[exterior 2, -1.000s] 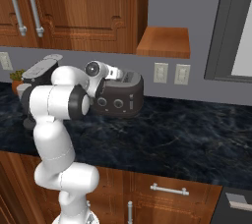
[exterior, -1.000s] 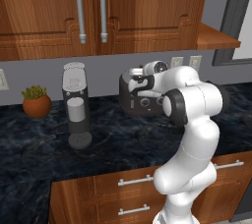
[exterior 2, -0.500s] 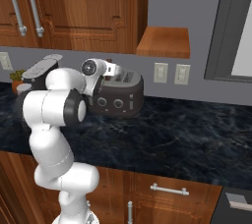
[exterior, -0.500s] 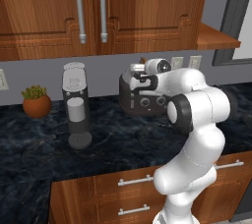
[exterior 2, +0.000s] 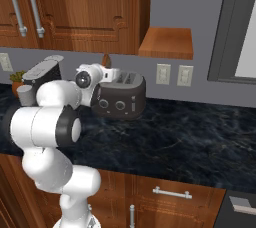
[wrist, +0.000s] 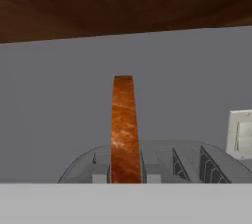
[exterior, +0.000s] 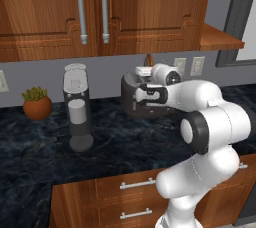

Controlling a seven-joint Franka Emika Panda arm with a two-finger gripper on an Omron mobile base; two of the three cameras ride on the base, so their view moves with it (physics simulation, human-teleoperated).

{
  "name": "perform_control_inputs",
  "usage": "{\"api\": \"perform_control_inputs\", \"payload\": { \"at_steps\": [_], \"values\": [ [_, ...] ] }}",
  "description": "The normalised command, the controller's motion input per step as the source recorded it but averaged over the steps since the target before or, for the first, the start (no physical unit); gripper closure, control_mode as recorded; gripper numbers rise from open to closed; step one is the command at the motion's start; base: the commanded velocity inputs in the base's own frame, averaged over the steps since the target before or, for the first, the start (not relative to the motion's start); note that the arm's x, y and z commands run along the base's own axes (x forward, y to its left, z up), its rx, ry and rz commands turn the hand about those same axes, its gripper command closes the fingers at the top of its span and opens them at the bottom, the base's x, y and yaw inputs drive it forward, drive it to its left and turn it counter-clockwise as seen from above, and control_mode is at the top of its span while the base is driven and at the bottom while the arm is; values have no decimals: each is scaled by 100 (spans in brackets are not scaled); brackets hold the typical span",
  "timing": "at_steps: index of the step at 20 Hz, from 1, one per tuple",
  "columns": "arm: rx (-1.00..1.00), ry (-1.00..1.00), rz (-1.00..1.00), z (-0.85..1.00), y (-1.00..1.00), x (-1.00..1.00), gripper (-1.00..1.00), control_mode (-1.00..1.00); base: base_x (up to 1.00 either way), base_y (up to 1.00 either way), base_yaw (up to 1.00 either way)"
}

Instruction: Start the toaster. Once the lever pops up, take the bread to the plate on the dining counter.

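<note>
1. The squat dark grey four-slot toaster (exterior 2: 120,101) stands on the black marbled counter (exterior 2: 190,142), against the wall.
2. The brown-crusted bread slice (wrist: 125,128) stands upright in its slot.
3. The tall silver-and-black coffee machine (exterior: 77,106) stands left of the toaster, the potted plant (exterior: 37,103) farther left.

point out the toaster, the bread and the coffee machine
toaster (exterior 2: 120,101), right base view, dark front face.
bread (wrist: 124,129), hand view, brown crust edge standing in the slot.
coffee machine (exterior: 76,109), left base view, its body.
</note>
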Motion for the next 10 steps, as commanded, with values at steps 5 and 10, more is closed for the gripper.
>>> {"api": "perform_control_inputs", "payload": {
  "at_steps": [5,10],
  "values": [
    [0,-1,0,28,-9,-69,100,-100,0,0,0],
    [0,1,0,40,-10,-91,100,-100,0,0,0]
  ]
}}
